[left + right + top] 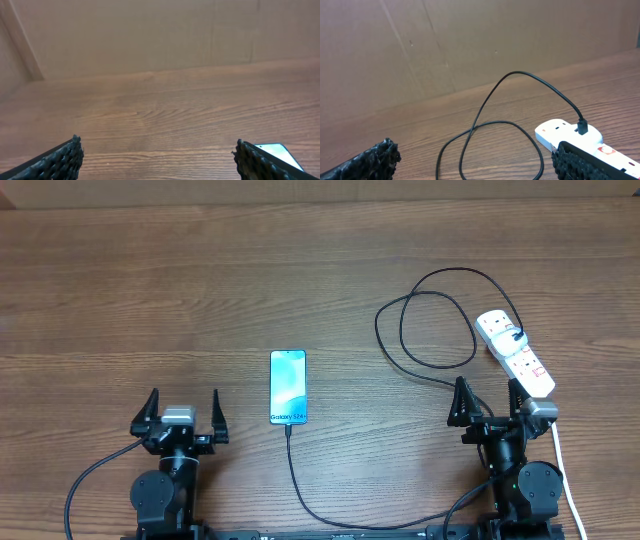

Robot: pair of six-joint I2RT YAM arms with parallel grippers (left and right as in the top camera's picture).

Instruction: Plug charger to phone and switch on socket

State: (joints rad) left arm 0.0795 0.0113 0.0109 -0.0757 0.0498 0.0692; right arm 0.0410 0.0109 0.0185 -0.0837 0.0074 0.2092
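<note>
The phone (pixel 287 387) lies flat mid-table with its light screen up and "Galaxy" text at the near end. The black charger cable (pixel 296 470) runs from the phone's near end, and its loop (pixel 425 320) lies at the right, leading to a plug in the white socket strip (pixel 515 352). My left gripper (pixel 180 412) is open and empty, left of the phone; the phone's corner (pixel 277 150) shows in the left wrist view. My right gripper (pixel 490 402) is open and empty, just in front of the strip. The right wrist view shows the cable loop (pixel 490 145) and strip (pixel 555 132).
The strip's white cord (pixel 562 470) runs down the right side beside my right arm. A brown cardboard wall (pixel 470 40) stands at the table's far edge. The wood table (pixel 150 300) extends to the left and back.
</note>
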